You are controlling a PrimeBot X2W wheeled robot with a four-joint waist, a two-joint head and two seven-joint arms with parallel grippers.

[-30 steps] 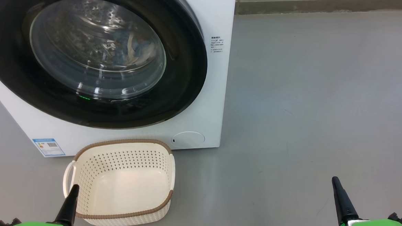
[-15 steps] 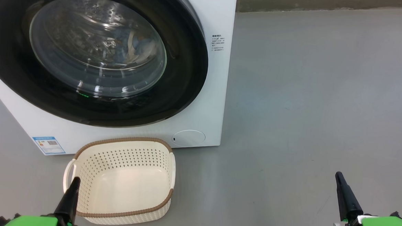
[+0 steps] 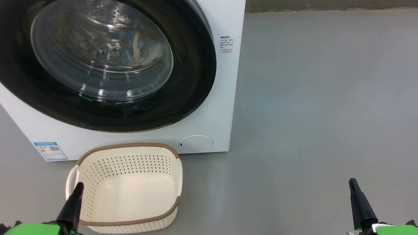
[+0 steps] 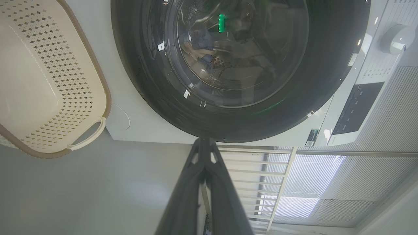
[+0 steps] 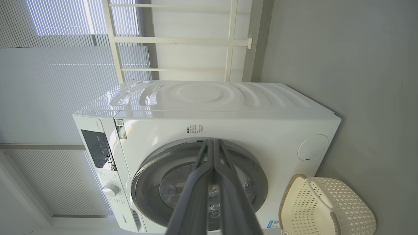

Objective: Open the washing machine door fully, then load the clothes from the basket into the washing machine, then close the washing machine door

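The large round glossy black washing machine door point(image 3: 98, 50) sits shut against the big white boxy washing machine point(image 3: 224, 104), ahead of the left tool point(image 3: 79, 186) and up past its tip; light blue fabric clothes point(image 3: 141, 49) lie behind the door's glass, inside the drum; the small cream-white perforated plastic basket point(image 3: 128, 147) stands on the grey floor point(image 3: 320, 102) just beyond that tool, its bare bottom showing; both dark-fingered tools are closed on nothing, the right tool point(image 3: 353, 183) well off to the basket's right.

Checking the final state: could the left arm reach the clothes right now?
Probably not: the clothes lie behind the shut washing machine door, and the left fingers point level toward the machine, well above the basket.
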